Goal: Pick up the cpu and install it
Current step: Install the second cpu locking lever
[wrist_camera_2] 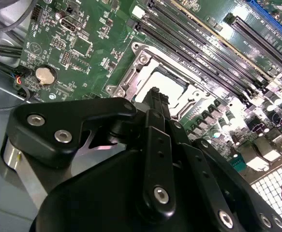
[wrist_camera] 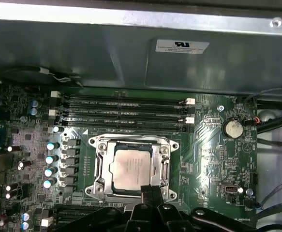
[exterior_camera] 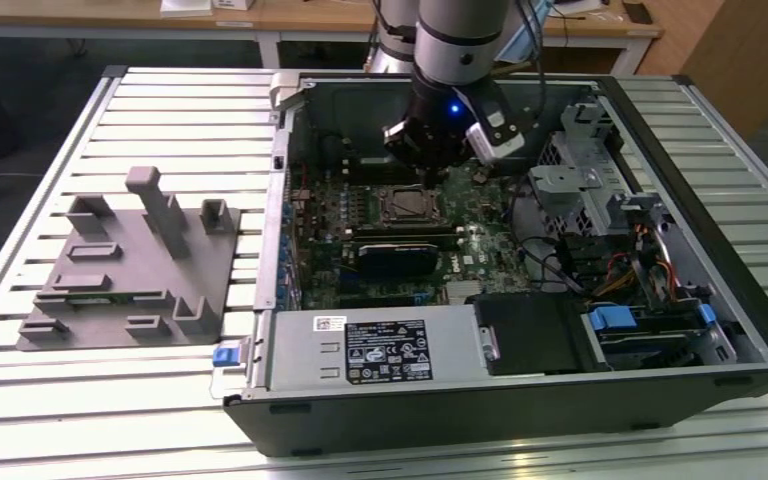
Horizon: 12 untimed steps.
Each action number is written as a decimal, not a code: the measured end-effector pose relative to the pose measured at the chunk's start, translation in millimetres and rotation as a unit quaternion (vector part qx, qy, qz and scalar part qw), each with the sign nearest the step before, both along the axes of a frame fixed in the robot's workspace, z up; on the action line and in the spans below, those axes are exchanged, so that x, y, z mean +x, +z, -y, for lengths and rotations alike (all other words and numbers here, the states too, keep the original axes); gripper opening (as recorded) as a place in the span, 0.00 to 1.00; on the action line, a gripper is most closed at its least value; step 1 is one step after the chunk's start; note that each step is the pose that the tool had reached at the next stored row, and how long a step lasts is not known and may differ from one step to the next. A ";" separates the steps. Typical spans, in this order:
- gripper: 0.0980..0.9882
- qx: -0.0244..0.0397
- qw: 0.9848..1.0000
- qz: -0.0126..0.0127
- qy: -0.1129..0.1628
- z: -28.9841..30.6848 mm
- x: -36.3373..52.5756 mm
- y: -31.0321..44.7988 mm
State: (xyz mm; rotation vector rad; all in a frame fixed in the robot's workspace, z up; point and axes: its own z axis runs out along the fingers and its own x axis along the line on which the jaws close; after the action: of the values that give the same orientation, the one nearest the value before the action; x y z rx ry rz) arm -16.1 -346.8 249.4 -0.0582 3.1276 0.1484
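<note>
First wrist view: cpu (wrist_camera: 131, 168) flat in socket (wrist_camera: 98, 166), square with its frame; hand (wrist_camera: 150, 192) closed, empty, above.

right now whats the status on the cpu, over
Gripper over the socket's edge, holding nothing visible. CPU seated flat in the motherboard socket, retention frame around it. Nothing blocking the socket; RAM slots beside it.

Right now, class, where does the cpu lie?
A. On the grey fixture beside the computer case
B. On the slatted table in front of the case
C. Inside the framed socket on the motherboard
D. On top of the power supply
C: in the first wrist view the cpu sits flat inside the socket frame on the motherboard, with the gripper close by its edge.
</note>
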 end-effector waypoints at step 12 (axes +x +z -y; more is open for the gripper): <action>0.01 0.000 1.000 -0.006 0.000 10.3 0.4 6.0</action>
State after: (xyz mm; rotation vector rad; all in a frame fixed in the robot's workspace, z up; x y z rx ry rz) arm -15.7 -357.1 255.4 -0.0576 3.1386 0.1500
